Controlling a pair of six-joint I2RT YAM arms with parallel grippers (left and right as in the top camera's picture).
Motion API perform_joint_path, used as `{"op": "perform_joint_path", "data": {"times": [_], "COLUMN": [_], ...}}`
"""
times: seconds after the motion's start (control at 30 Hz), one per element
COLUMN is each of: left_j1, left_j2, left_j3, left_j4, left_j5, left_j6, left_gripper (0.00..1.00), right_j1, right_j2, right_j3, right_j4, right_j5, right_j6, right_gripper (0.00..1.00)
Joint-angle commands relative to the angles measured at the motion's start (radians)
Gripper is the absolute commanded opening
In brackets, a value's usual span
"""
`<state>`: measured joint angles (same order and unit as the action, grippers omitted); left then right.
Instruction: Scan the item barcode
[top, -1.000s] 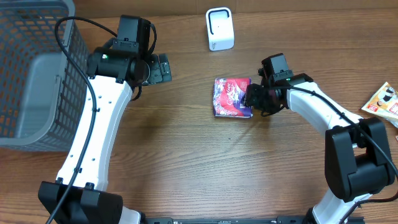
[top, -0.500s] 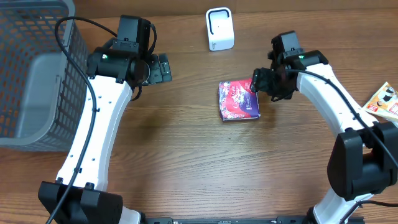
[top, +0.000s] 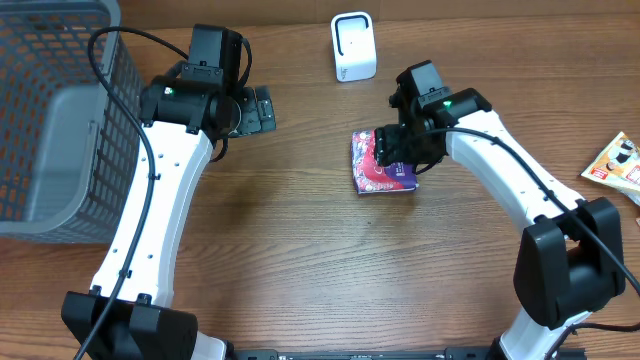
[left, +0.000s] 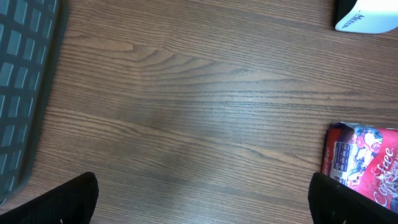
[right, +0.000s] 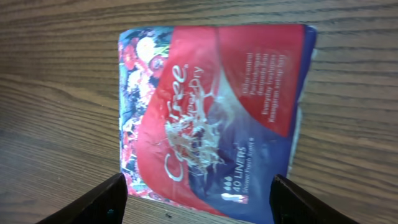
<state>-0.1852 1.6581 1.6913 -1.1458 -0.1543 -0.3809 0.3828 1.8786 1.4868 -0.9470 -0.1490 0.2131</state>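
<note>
Liner packet (right: 211, 112) flat on worktop (top: 300, 250), directly beneath right gripper (right: 202, 202), jaws spread, nothing grasped. Left gripper (left: 208, 199) released. Pickup and scan not yet done.

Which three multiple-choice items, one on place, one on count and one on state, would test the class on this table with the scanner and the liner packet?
1. Where does the white barcode scanner stand?
A. on top of the liner packet
B. on the table beyond the liner packet, toward the far edge
C. at the near edge of the table

2. How many printed packets lie on the table?
A. one
B. four
C. two

3. How is the right gripper?
A. open, fingers either side of the packet lying flat
B. shut on the packet, lifting it
C. out of view

Answers:
1 B: the overhead view shows it standing on the wood behind the packet.
2 C: there is the liner packet plus a second packet at the right edge.
3 A: the right wrist view shows its fingers spread wide.
</note>
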Motion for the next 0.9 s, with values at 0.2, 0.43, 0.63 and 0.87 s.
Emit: {"op": "perform_joint_path", "data": {"times": [0.2, 0.43, 0.63, 0.87], "left_j1": [0.000, 0.000, 0.000, 0.000], "left_j2": [0.005, 0.005, 0.005, 0.005], "left_j3": [0.006, 0.006, 0.006, 0.006], "left_j4": [-0.002, -0.002, -0.002, -0.002], "left_j5": [-0.013, -0.013, -0.013, -0.013], "left_j6": [0.023, 0.023, 0.023, 0.023], "left_gripper": [1.00, 1.00, 1.00, 1.00], "right_j1": [0.095, 0.158, 0.121, -0.087], "right_j2": [-0.003, -0.003, -0.003, -0.003], "right_j3": [0.011, 0.011, 0.013, 0.012], "right_j4": [0.016, 0.017, 0.016, 0.014], "right_j5": [0.113, 0.161, 0.288, 0.066], "right_j6": [-0.039, -0.023, 0.122, 0.018], "right_gripper": [0.71, 0.66, 0.69, 0.97]}}
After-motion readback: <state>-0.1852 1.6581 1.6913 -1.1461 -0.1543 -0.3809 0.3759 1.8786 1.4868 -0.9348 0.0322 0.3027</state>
